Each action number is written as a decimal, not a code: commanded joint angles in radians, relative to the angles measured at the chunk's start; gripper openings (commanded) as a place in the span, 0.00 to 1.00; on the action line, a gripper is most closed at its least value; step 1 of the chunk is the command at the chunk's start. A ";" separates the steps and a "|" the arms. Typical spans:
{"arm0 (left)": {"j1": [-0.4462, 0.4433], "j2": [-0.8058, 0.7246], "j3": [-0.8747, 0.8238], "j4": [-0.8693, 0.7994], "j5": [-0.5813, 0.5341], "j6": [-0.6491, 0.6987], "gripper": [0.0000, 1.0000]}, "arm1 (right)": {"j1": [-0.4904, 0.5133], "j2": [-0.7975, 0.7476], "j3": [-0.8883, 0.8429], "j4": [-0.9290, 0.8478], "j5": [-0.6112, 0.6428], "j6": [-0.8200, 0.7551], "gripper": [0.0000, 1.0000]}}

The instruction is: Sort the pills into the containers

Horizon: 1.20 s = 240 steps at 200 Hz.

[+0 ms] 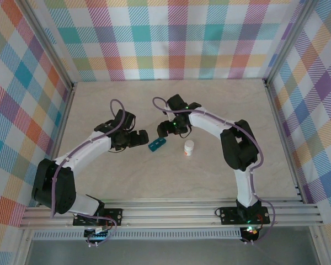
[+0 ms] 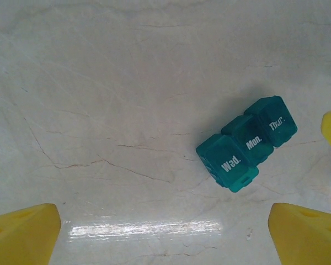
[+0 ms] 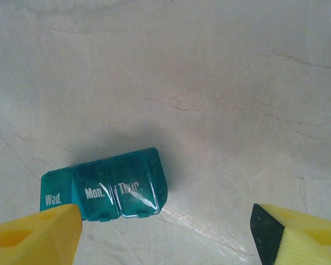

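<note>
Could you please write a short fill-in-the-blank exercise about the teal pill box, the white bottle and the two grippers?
1. The teal pill box has ___ joined compartments.
2. Its middle compartment is labelled ___ in white letters.
3. The white bottle stands on the ___ arm's side of the pill box.
4. The left gripper and the right gripper are both ___.

Missing words: three; Mon.; right; open.

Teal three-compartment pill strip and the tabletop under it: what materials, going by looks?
Teal three-compartment pill strip: looks like translucent moulded plastic, glossy; highlights glint on its rounded lids. Tabletop: pale marble-patterned surface with thin veins, smooth and semi-glossy by the bright reflection; stone or laminate, cannot tell.
</note>
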 commanded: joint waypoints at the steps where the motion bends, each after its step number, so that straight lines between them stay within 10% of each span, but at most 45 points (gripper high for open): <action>1: -0.036 0.010 -0.006 -0.031 -0.076 0.051 0.96 | 0.017 0.039 0.035 -0.041 0.030 -0.032 0.81; 240: -0.248 0.167 0.041 0.035 -0.273 0.174 0.97 | 0.042 0.127 0.051 -0.079 0.114 -0.056 0.81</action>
